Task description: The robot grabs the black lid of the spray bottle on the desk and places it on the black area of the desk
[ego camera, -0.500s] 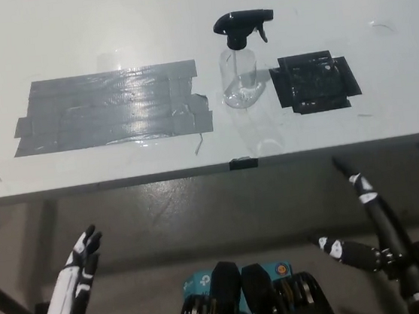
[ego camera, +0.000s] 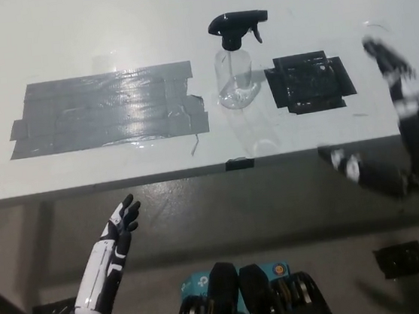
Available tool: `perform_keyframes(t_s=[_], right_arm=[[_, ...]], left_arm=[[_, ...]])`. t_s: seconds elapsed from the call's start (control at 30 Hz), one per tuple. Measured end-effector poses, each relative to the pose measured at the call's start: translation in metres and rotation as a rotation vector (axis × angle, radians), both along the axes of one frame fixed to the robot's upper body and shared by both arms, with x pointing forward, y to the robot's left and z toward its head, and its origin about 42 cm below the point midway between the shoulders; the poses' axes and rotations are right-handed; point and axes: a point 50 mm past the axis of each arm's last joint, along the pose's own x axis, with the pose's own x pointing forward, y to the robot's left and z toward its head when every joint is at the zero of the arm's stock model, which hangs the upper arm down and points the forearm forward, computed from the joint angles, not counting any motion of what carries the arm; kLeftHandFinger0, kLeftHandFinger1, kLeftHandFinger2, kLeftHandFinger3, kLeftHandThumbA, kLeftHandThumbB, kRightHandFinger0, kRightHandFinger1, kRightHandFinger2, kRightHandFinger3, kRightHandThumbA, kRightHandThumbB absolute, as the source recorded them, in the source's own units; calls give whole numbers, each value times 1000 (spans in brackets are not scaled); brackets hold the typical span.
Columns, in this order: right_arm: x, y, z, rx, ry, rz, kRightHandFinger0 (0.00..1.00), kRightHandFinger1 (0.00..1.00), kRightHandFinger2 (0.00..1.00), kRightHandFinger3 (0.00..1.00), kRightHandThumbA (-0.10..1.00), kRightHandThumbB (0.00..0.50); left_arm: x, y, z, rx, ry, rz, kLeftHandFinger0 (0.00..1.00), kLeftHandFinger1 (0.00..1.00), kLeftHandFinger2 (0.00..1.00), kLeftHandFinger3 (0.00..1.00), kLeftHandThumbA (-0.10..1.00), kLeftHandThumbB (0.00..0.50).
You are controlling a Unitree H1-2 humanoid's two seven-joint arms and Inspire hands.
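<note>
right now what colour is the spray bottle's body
Clear, see-through spray bottle body, black lid; head view.

A big white desk (ego camera: pixel 104 32) shines under the light. Below its edge lies a gray floor (ego camera: pixel 201 218).

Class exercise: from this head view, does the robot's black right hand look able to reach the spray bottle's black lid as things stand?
Probably yes. The right hand is raised, open, at the desk's right edge; only the flat black area lies between it and the black lid.

Single head view, steeply down over desk (ego camera: pixel 177 9)
</note>
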Motion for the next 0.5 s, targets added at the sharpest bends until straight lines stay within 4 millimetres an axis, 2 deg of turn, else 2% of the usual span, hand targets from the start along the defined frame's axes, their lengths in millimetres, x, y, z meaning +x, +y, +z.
perform_keyframes(t_s=[0.07, 0.13, 0.2, 0.27, 0.4, 0.5], right_arm=[[19, 4, 15, -45, -14, -25, 1000, 1000, 1000, 1000, 889, 389], [44, 9, 27, -101, -5, -58, 1000, 1000, 1000, 1000, 840, 404], [64, 15, 34, -147, 15, -80, 1000, 1000, 1000, 1000, 797, 418], [93, 25, 43, -207, 51, -108, 1000, 1000, 1000, 1000, 774, 426], [141, 47, 51, -314, 135, -145, 1000, 1000, 1000, 1000, 809, 441], [170, 59, 49, -396, 207, -179, 1000, 1000, 1000, 1000, 829, 453]], left_arm=[[0, -1, -1, 4, 4, -1, 1000, 1000, 1000, 1000, 1000, 319], [0, -1, -2, 7, 9, -2, 1000, 1000, 1000, 1000, 1000, 298], [0, -1, -4, 9, 16, -3, 1000, 1000, 1000, 1000, 1000, 309], [0, -1, -7, 11, 26, -1, 1000, 1000, 1000, 1000, 1000, 315], [-1, 3, -8, 17, 30, 4, 1000, 1000, 1000, 1000, 1000, 313], [-3, 6, -9, 25, 35, 7, 1000, 1000, 1000, 1000, 1000, 322]])
